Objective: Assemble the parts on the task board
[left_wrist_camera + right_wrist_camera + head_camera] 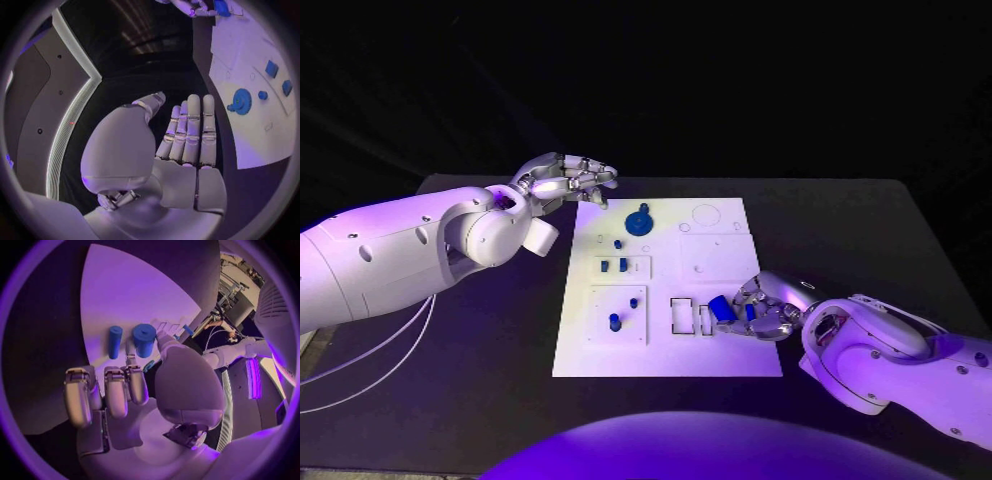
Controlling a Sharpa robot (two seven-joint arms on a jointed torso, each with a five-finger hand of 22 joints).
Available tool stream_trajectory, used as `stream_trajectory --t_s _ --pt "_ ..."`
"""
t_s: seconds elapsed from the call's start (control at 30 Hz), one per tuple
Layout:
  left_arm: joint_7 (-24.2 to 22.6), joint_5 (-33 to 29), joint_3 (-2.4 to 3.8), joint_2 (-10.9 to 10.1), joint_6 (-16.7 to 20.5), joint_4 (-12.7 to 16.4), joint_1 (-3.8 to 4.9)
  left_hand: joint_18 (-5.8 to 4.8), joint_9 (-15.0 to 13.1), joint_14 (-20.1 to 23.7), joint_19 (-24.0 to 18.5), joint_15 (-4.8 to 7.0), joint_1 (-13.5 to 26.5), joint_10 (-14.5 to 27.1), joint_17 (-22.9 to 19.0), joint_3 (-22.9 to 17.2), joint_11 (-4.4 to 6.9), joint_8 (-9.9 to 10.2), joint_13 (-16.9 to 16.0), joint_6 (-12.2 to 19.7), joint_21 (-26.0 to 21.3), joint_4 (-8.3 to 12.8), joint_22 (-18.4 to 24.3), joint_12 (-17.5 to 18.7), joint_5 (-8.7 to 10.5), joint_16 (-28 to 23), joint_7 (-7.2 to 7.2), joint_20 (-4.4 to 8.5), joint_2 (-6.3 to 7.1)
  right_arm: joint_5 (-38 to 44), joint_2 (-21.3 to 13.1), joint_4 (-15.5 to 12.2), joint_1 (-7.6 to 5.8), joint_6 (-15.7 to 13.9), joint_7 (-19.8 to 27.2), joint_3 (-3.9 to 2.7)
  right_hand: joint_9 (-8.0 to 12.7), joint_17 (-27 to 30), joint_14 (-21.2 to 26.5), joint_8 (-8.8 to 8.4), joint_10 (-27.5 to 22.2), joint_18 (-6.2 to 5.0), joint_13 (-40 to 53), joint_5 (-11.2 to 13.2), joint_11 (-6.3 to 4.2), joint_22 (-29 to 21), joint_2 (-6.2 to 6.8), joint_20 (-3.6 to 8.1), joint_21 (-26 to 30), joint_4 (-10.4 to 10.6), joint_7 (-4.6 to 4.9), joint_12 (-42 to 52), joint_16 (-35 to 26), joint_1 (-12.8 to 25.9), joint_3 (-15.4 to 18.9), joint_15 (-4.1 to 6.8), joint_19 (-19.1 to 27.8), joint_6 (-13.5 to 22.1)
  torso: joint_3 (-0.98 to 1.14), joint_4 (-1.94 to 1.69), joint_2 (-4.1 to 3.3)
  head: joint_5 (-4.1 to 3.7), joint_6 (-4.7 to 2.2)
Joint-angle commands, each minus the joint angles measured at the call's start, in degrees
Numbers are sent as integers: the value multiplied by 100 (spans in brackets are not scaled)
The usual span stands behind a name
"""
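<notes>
Right hand: the right hand (759,305) hovers at the task board's (718,350) right edge, its fingers (116,390) curled by a blue block (723,308); I cannot tell whether they clamp it.
Left hand: the left hand (565,180) hovers off the board's far left corner, fingers (190,130) straight, together, holding nothing.
Parts: blue gear (638,222) near the far edge; small blue pegs (615,321) in left pockets.
Risk: the block may tip or jam, judging by its closeness to the slot frames (687,315).
Room: open counter (877,230) lies to the right.
</notes>
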State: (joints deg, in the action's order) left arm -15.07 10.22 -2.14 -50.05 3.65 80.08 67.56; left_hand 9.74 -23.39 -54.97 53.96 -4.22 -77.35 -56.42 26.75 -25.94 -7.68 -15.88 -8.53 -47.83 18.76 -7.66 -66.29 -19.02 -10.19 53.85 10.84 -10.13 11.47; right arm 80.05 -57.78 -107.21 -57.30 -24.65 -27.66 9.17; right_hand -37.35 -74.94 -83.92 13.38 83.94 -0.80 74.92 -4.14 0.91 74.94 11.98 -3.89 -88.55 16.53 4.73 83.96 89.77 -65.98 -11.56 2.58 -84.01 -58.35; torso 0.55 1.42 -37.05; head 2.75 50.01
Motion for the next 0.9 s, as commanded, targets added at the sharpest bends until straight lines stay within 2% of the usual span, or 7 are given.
stream_trajectory --t_s 0.03,0.23,0.37,0.47,0.57,0.73,0.9 --pt "-2 -38 4 2 -102 17 3 51 0 40 -13 -1 70 49 7 -22 -10 -12 -9 52 -19 5 5 -31 19 -33 1 -17 -4 -147 15 -22 30 -73 -109 22 -13 -1506 -608 46 268 58 1088 -85 -53 1478 -57 61 -46 -3 -19 55 23 -64 -51 50 -560 -69 -4 4 1 8 -1" --pt "7 -38 3 -2 -106 21 3 50 0 42 -13 -2 78 51 8 -22 -10 -16 -10 55 -22 4 7 -34 19 -35 2 -18 -3 -174 -11 -77 31 -441 -65 21 -8 -1506 -608 62 355 79 1187 -179 -110 1504 -131 108 -137 -30 -83 183 23 -281 -308 99 -596 -235 -3 1 3 3 -1" --pt "10 -38 3 -7 -102 21 4 50 0 42 -13 -2 78 51 8 -22 -10 -16 -10 55 -22 4 7 -34 19 -35 2 -18 -3 -225 -79 -154 23 -707 -71 18 13 -1506 -608 45 398 80 1238 -393 -182 1506 -198 171 -145 -147 -159 244 23 -520 -749 165 -599 -373 -4 4 6 -6 -1" --pt "9 -38 3 -6 -100 20 4 50 0 42 -13 -2 78 51 8 -22 -10 -16 -10 55 -22 4 7 -34 19 -35 2 -18 -3 -406 -116 -200 -4 -799 -57 14 37 -1506 -608 -6 414 80 1259 -450 -212 1506 -78 206 -145 -400 -178 262 23 -579 -1502 197 -599 -459 -7 8 11 -17 -1" --pt "10 -38 3 -1 -101 18 4 50 0 42 -13 -2 78 51 8 -22 -10 -16 -10 55 -22 4 7 -34 19 -35 2 -18 -3 -615 -138 -241 -34 -857 -22 10 20 -1506 -608 -22 419 80 1264 -656 -217 1506 41 210 -145 -636 -190 261 23 -440 -1946 199 -599 -480 -7 6 10 -20 -1" --pt "9 -38 3 4 -99 12 4 50 0 44 -13 -2 82 54 10 -23 -10 -20 -10 59 -26 7 9 -37 18 -37 1 -19 -3 -833 -157 -294 -80 -919 83 6 -1 -1506 -608 -20 425 80 1271 -714 -213 1506 124 207 -145 -738 -186 268 23 -252 -2103 195 -599 -495 2 -1 5 -3 -1" --pt "8 -38 3 12 -99 9 4 50 0 44 -13 -2 82 54 10 -23 -10 -20 -10 59 -26 7 9 -37 18 -37 1 -19 -3 -1050 -123 -350 -109 -772 142 5 -12 -1506 -608 -21 430 80 1278 -684 -210 1506 158 204 -145 -766 -181 275 23 -112 -2154 191 -599 -503 -6 -1 3 11 -1"
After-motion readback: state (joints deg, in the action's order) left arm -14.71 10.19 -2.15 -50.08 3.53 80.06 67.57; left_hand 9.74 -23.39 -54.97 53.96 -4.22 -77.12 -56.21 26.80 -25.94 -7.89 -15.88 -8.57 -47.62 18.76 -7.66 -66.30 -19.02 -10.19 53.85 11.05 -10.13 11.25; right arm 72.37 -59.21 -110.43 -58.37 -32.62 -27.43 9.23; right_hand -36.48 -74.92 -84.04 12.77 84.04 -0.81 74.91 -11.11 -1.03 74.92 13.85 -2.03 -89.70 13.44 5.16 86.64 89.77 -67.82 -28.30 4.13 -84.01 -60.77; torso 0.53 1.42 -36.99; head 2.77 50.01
